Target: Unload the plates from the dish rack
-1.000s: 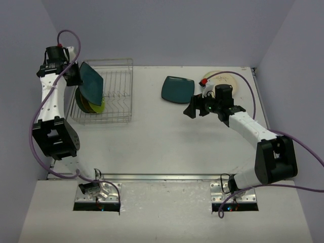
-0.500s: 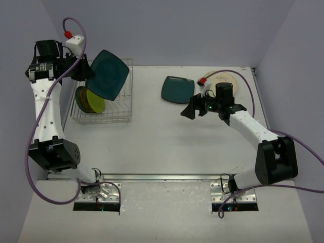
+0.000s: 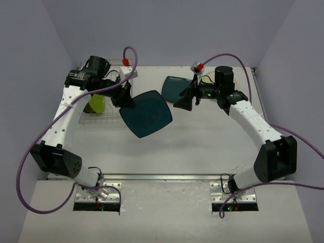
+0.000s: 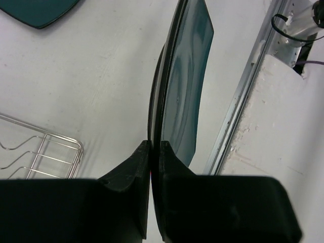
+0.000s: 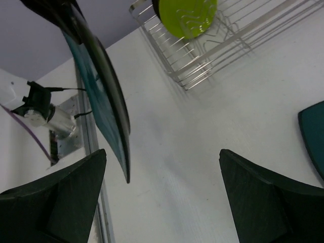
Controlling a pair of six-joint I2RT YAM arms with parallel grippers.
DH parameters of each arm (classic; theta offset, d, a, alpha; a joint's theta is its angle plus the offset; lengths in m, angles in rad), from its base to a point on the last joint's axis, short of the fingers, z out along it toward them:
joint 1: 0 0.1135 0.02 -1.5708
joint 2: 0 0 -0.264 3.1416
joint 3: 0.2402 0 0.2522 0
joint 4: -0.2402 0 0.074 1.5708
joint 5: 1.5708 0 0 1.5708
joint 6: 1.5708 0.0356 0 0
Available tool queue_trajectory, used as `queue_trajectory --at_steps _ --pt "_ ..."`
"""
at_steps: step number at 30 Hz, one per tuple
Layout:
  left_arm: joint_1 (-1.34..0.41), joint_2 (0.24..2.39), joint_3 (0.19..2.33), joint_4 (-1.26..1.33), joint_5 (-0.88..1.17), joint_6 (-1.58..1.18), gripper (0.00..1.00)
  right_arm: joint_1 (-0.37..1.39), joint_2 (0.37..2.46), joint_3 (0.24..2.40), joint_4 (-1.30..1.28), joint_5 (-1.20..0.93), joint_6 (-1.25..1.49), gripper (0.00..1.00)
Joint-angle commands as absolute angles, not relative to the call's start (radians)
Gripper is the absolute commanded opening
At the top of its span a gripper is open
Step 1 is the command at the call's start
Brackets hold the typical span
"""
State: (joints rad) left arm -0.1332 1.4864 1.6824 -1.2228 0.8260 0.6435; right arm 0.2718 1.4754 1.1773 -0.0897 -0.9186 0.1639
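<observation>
Mid-transfer: your L tool [image 4: 152,147] is clamped on the teal plate [image 3: 147,114] rim over the worktop [image 3: 202,136], R tool [image 5: 162,172] gaping beside it; next prob. a steady handover.

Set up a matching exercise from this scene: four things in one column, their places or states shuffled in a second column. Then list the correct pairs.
Things:
1. near teal plate
2. far teal plate
3. yellow-green plate
4. right gripper

Places or states:
A. open, holding nothing
B. standing in the rack
C. lying flat on the table
D. clamped in the left gripper, off the table

Pairs: 1-D, 2-C, 3-B, 4-A
</observation>
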Motion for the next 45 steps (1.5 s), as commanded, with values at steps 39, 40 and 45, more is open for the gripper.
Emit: queue_trajectory --at_steps 39,40,45 --pt "-0.353 1.485 1.597 -1.041 0.808 0.634 0.12 0.461 1.655 1.415 -0.699 -1.104 -0.242 0.00" --pt "-0.353 1.482 1.590 -1.025 0.804 0.617 0.19 0.449 1.665 1.423 -0.695 -1.132 -0.226 0.00" --pt "-0.353 1.471 1.542 -0.951 0.708 0.535 0.65 0.388 1.720 1.471 -0.652 -1.219 -0.079 0.00"
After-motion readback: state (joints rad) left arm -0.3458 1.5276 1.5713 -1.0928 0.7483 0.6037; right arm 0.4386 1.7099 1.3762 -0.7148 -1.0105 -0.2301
